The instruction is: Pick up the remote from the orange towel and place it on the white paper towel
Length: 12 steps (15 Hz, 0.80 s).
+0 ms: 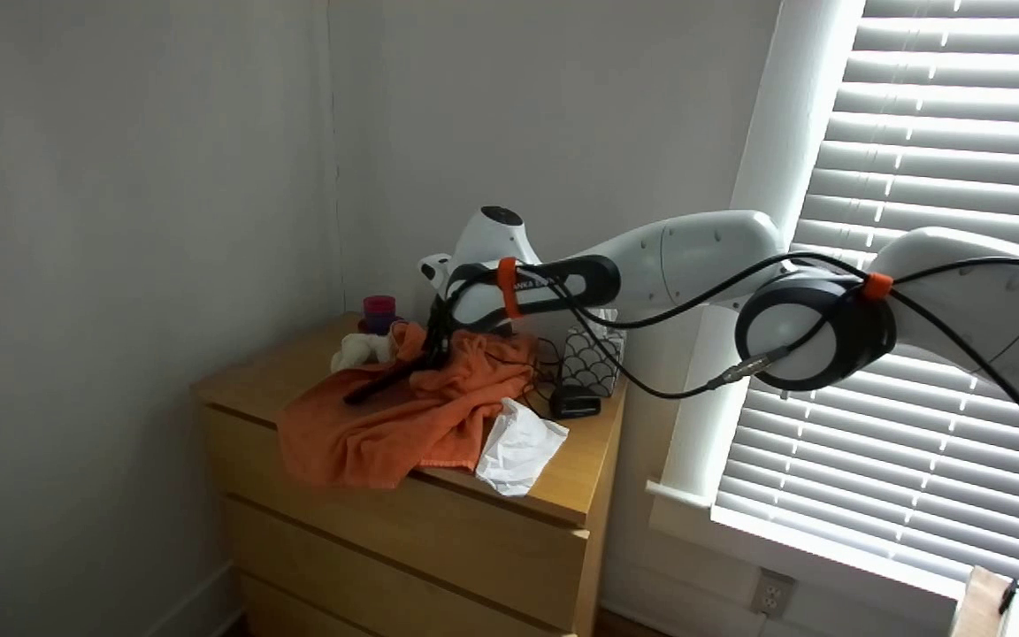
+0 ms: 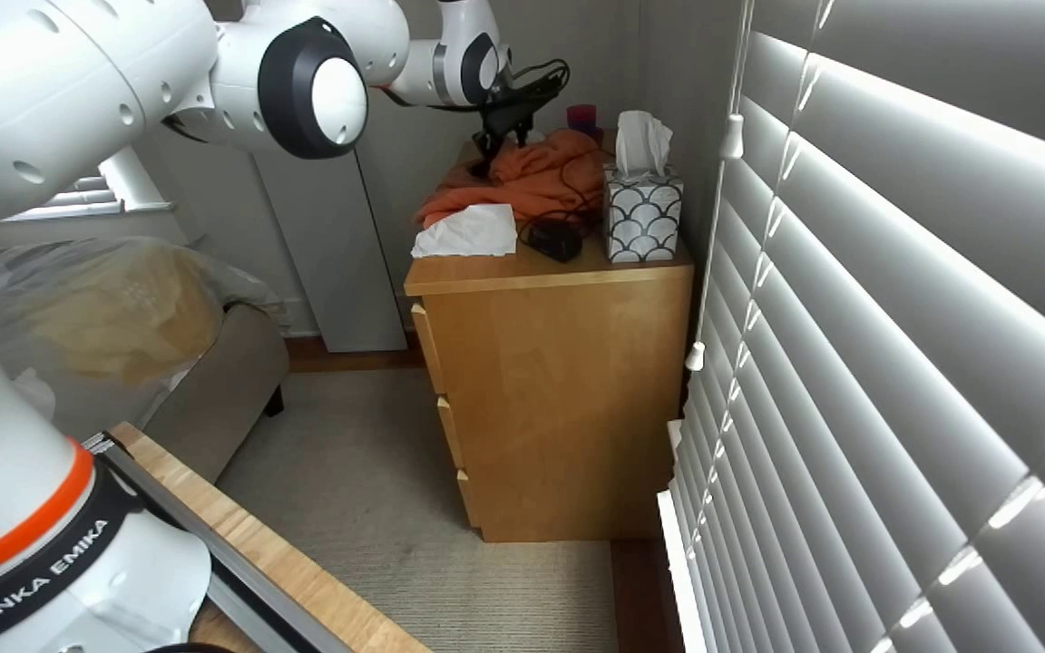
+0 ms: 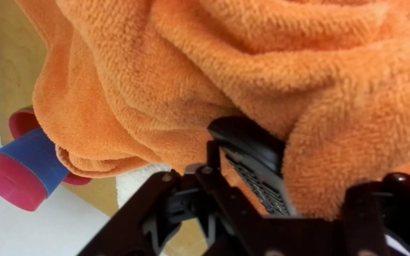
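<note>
The remote (image 3: 251, 153) is black with a grey buttoned face and lies tilted among the folds of the orange towel (image 3: 176, 81). In the wrist view, my gripper (image 3: 283, 174) straddles it with jaws apart; orange cloth shows between the left finger (image 3: 213, 154) and the remote. A bulging towel fold lies between the remote and the right finger, whose tip is partly covered. In an exterior view the remote (image 1: 377, 387) shows as a dark bar reaching out from beneath the gripper. The white paper towel (image 1: 520, 447) lies at the dresser's front edge, beside the orange towel.
A patterned tissue box (image 2: 643, 218) stands near the window blinds. Beside it lies a black corded device (image 2: 554, 238). Behind the orange towel are a pink and blue cup (image 3: 23, 170) and a white fuzzy thing (image 1: 359, 351). Walls close in the dresser top (image 1: 288, 376) at the corner.
</note>
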{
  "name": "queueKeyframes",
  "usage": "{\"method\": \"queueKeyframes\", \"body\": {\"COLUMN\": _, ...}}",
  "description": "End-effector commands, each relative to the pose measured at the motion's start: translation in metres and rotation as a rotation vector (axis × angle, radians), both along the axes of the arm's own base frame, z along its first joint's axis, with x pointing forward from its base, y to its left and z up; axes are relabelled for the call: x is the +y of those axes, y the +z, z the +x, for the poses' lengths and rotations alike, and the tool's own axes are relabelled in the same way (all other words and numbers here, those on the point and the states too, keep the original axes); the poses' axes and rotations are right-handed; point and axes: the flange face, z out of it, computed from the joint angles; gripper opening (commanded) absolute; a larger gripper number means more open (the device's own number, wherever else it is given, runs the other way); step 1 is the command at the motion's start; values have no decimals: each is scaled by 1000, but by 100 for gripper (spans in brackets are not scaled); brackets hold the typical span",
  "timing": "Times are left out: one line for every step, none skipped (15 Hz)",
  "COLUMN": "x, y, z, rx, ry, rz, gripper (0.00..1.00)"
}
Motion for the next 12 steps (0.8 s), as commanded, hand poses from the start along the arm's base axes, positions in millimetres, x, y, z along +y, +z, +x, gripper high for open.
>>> {"method": "queueKeyframes", "body": {"x": -7, "y": 37, "z": -1, "rx": 81, "ry": -43, "rz": 39, "gripper": 27}}
{"method": "queueKeyframes", "body": {"x": -9, "y": 48, "z": -2, "rx": 94, "ry": -45, "rz": 57, "gripper": 26}}
{"method": "queueKeyframes", "body": {"x": -13, "y": 59, "z": -1, "rx": 101, "ry": -50, "rz": 72, "gripper": 20}}
{"method": "queueKeyframes", "body": {"x": -15, "y": 69, "z": -1, "rx": 106, "ry": -51, "rz": 90, "gripper": 10}}
{"method": "queueKeyframes", "body": {"x": -20, "y": 78, "z": 0, "rx": 100, "ry": -50, "rz": 116, "gripper": 1}}
{"method": "queueKeyframes", "body": {"x": -22, "y": 86, "z": 0, "rx": 96, "ry": -53, "rz": 140, "gripper": 0}}
{"method": "queueKeyframes", "body": {"x": -27, "y": 90, "z": 1, "rx": 99, "ry": -67, "rz": 147, "gripper": 0}}
{"method": "queueKeyframes", "body": {"x": -29, "y": 94, "z": 1, "rx": 102, "ry": -74, "rz": 161, "gripper": 0}}
{"method": "queueKeyframes", "body": {"x": -31, "y": 93, "z": 1, "rx": 103, "ry": -78, "rz": 169, "gripper": 0}}
{"method": "queueKeyframes", "body": {"x": -33, "y": 92, "z": 2, "rx": 99, "ry": -81, "rz": 180, "gripper": 0}}
{"method": "queueKeyframes", "body": {"x": -33, "y": 88, "z": 7, "rx": 41, "ry": -77, "rz": 180, "gripper": 0}}
{"method": "queueKeyframes", "body": {"x": -32, "y": 84, "z": 8, "rx": 14, "ry": -79, "rz": 179, "gripper": 0}}
